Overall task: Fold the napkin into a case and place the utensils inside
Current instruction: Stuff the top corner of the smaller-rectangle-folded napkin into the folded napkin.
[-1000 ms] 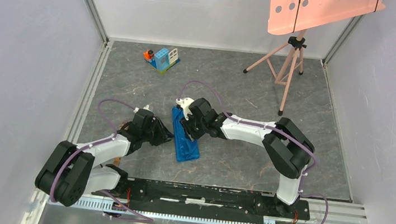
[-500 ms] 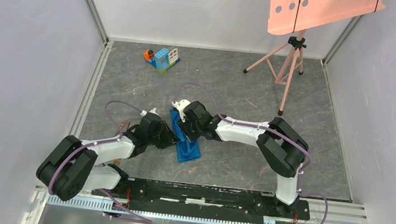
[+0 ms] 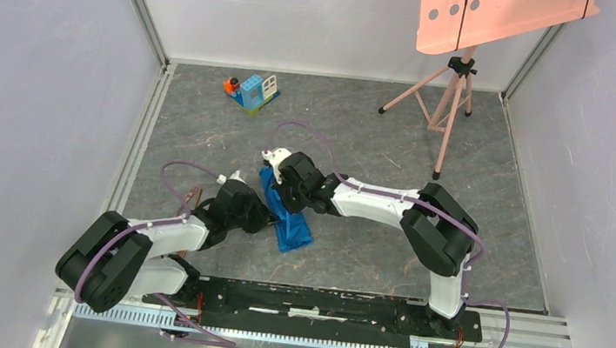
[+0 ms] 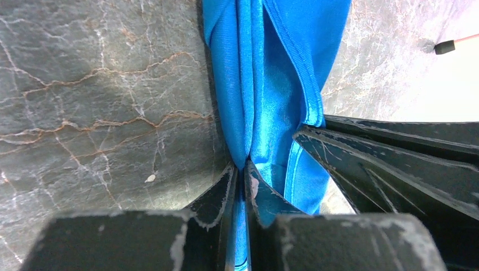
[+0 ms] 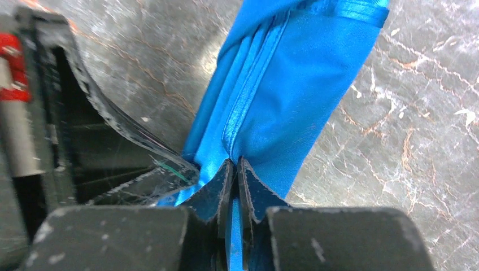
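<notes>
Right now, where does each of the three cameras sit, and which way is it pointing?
Top external: fixed above and behind the arms, looking down on the grey marbled table; both whole arms show.
Left wrist: on the left wrist, looking along the left gripper, shut on the bright blue folded cloth napkin.
Right wrist: on the right wrist, looking along the right gripper, also pinching the napkin.
Shared: all show the napkin; each wrist view catches the other gripper.
</notes>
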